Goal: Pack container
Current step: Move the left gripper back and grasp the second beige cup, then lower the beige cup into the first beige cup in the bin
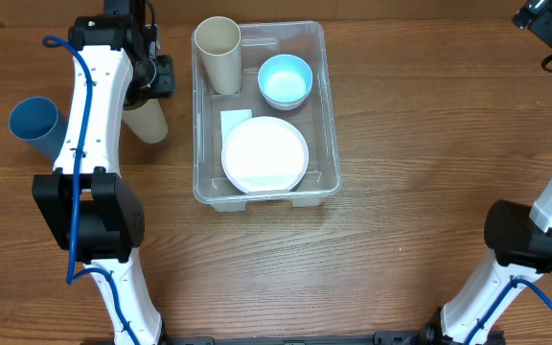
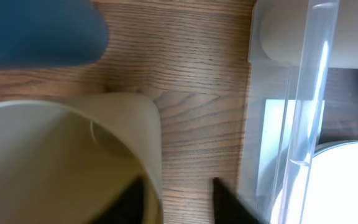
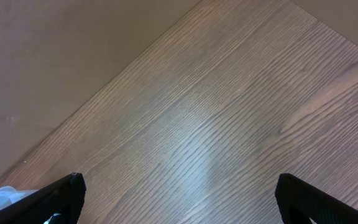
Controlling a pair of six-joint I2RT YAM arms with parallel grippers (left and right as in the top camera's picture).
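The clear container point(image 1: 331, 125) stands at the table's middle back. It holds an upright beige cup point(image 1: 218, 53), a light blue bowl point(image 1: 285, 80) and a white plate point(image 1: 264, 155) beside a white label point(image 1: 233, 123). A second beige cup point(image 1: 148, 121) stands upright left of the container. My left gripper point(image 1: 145, 94) is open at this cup's rim point(image 2: 73, 155), with one finger inside the cup and one outside point(image 2: 179, 199). The container's wall point(image 2: 303, 93) is close on the right. My right gripper point(image 1: 544, 19) is open and empty over bare wood point(image 3: 179, 193).
A blue cup point(image 1: 34, 125) stands upright at the far left; another shows in the left wrist view point(image 2: 36, 31). The left arm point(image 1: 89, 125) stretches along the table's left side, the right arm point(image 1: 544, 220) along the right edge.
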